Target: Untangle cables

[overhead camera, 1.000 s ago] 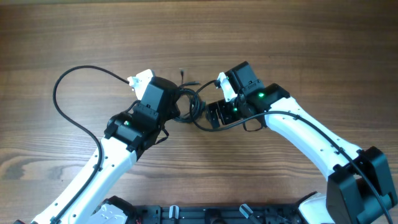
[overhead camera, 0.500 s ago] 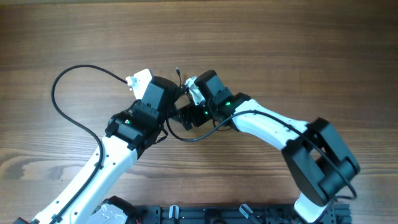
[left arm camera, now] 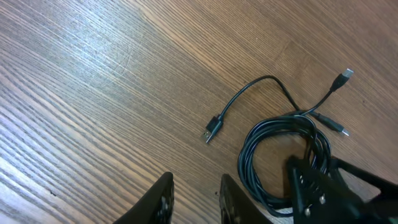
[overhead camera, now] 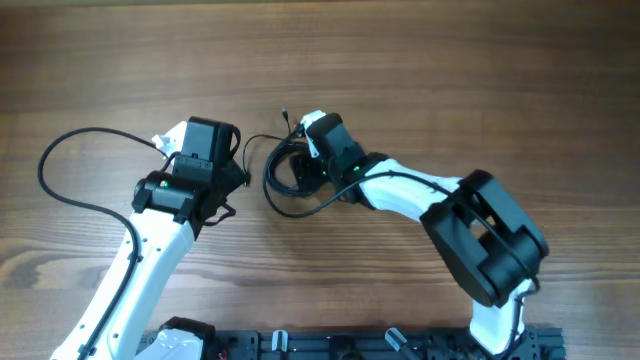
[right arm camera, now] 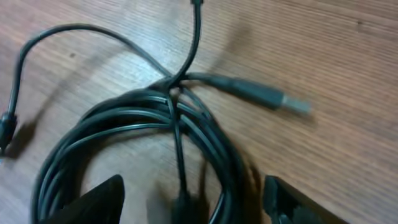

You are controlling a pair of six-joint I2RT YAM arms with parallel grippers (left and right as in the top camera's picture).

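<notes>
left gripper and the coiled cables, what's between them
Only bare table between left gripper and coiled cables, seen in left wrist view.

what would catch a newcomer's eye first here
The black coil of cables at the middle of the table draws the eye, plug ends straying out of it. The right gripper hangs open directly over that coil, while the left gripper stands off beside it, holding nothing.
</notes>
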